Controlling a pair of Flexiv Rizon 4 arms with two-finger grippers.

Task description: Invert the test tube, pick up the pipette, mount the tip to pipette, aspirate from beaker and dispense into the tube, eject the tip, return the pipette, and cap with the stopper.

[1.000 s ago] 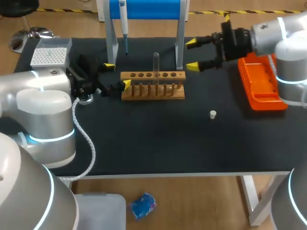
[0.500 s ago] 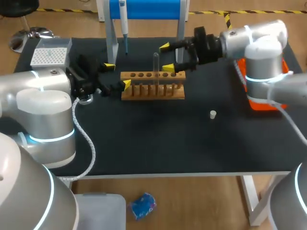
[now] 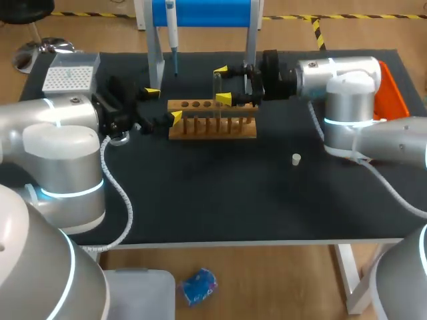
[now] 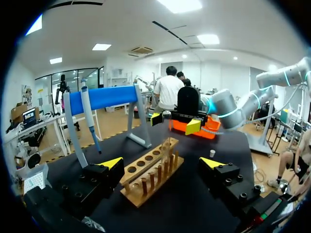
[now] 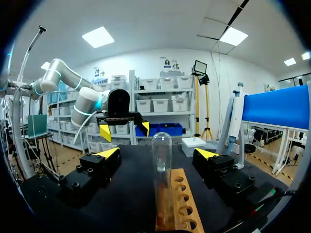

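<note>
My right gripper [image 3: 222, 85] is spread wide, straddling the test tube [image 5: 162, 160] standing upright in the rack [image 3: 212, 123]. My left gripper [image 3: 164, 105] is slack too. If I clamp off-centre, the glass could tip or slip.

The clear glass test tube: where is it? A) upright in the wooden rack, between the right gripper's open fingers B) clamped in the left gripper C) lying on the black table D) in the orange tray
A: the clear glass test tube stands in the wooden rack, the right gripper open around it.
</note>
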